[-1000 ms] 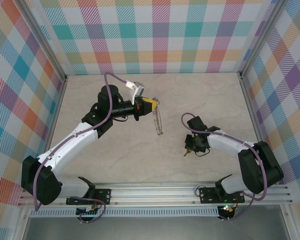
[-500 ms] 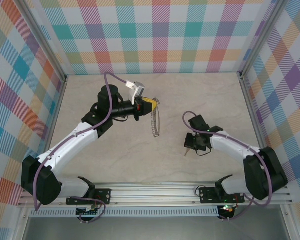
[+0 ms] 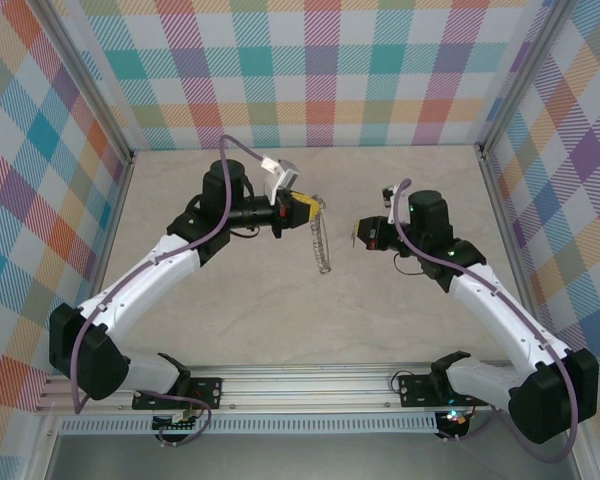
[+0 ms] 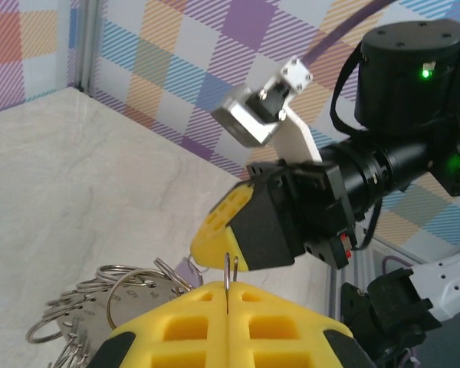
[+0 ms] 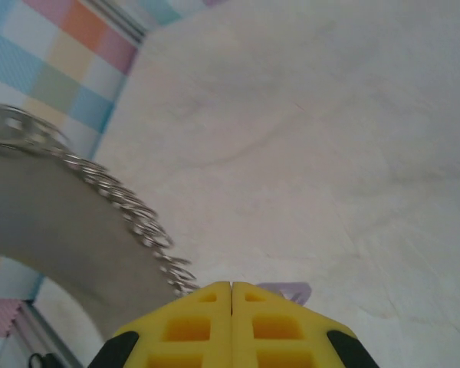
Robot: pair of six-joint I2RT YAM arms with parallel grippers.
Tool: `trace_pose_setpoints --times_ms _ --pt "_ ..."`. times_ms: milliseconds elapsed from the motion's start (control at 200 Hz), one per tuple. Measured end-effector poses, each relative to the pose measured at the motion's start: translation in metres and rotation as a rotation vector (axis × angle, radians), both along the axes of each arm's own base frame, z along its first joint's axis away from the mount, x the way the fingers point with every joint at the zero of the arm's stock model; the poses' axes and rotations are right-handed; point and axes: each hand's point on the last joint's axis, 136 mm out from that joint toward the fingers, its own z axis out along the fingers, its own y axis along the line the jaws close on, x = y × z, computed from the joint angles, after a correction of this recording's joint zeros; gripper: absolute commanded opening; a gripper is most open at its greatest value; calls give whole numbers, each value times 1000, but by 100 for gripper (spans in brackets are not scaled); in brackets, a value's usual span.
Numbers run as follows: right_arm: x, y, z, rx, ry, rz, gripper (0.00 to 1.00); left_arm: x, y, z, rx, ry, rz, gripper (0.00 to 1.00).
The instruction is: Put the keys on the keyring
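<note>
My left gripper [image 3: 309, 208] is shut on the thin wire of the keyring [image 3: 321, 245], which hangs below it above mid-table. In the left wrist view the wire [image 4: 228, 270] rises from between the closed yellow fingertips, and the small silvery rings [image 4: 92, 303] fan out at lower left. My right gripper [image 3: 357, 236] is raised and points left at the ring, a short gap away. Its jaws are shut on the key [image 5: 290, 291], whose lilac head pokes out past the tips. The same lilac head [image 4: 187, 270] sits just under the right gripper's yellow tip [image 4: 207, 247]. The ring's fringed rim [image 5: 142, 218] curves past at left.
The pale marbled table top [image 3: 230, 300] is walled by checked panels on three sides. An aluminium rail [image 3: 310, 385] carrying both arm bases runs along the near edge.
My right gripper closed low over the table, then lifted and swung up and back toward the keyring with the key. The left arm shifted slightly and the ring swung a little.
</note>
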Motion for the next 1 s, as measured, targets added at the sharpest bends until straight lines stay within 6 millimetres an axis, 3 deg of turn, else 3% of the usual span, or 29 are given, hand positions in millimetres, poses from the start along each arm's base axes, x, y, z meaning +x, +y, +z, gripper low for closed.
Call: trace_pose_setpoints --times_ms 230,395,745,1005 --pt "1 3 62 156 -220 113 0 -6 -3 20 11 -42 -60 0" --pt "-10 5 90 224 -327 164 0 -12 -4 31 6 -61 -97 0" --pt "-35 0 119 304 -451 187 0 -13 -14 35 -11 -45 -162 0" --pt "-33 -2 120 340 -457 160 0 -21 -22 41 -20 -48 -200 0"
